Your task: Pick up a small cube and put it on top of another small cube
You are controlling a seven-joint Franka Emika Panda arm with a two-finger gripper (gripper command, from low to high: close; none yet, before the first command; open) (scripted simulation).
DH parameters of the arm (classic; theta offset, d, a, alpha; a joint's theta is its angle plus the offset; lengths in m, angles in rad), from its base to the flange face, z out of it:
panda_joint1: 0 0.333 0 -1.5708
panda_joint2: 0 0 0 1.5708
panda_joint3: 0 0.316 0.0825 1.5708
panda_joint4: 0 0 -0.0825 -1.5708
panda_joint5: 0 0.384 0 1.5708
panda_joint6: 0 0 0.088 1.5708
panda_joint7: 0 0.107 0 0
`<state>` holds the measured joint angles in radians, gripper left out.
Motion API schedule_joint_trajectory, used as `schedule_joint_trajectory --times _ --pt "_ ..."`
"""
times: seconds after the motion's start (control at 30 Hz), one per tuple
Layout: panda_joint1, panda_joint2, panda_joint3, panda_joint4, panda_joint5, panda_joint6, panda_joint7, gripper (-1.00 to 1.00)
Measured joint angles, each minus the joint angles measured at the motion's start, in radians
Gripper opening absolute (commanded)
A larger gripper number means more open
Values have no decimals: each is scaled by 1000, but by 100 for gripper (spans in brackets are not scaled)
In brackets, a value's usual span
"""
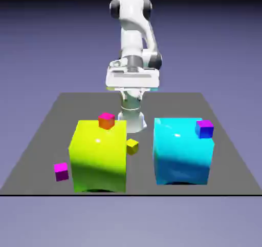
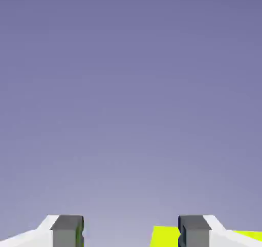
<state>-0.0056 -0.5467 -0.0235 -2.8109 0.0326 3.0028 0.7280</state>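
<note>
The small cube, tiny and plain yellow, lies on the dark table between the two big blocks, close to the yellow-green one. Other small cubes show too: an orange one at the yellow-green block's top far edge, a magenta one to its left, a blue one at the cyan block's upper right corner. My gripper hangs high behind the blocks, well above and beyond the yellow cube. In the hand view the gripper is open, with backdrop and a bit of the yellow-green block between its grey fingertips.
A large glossy yellow-green block stands at the exterior view's front left and a large cyan block at the front right. A sliver of the yellow-green block shows at the hand view's bottom edge. The table's front edge runs just before both blocks.
</note>
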Motion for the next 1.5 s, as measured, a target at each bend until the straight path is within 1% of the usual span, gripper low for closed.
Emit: schedule_joint_trajectory --times 0.23,0.5,0.73,1.23,1.5 --pt "-81 52 -254 22 -54 -109 -147 0" --pt "-183 147 -544 33 -80 -226 -215 0" --pt "-326 370 -706 6 170 -517 -237 0" --pt "-466 712 -518 -81 819 -983 -159 0" --pt "-496 779 -372 -124 1167 -1077 -78 0"
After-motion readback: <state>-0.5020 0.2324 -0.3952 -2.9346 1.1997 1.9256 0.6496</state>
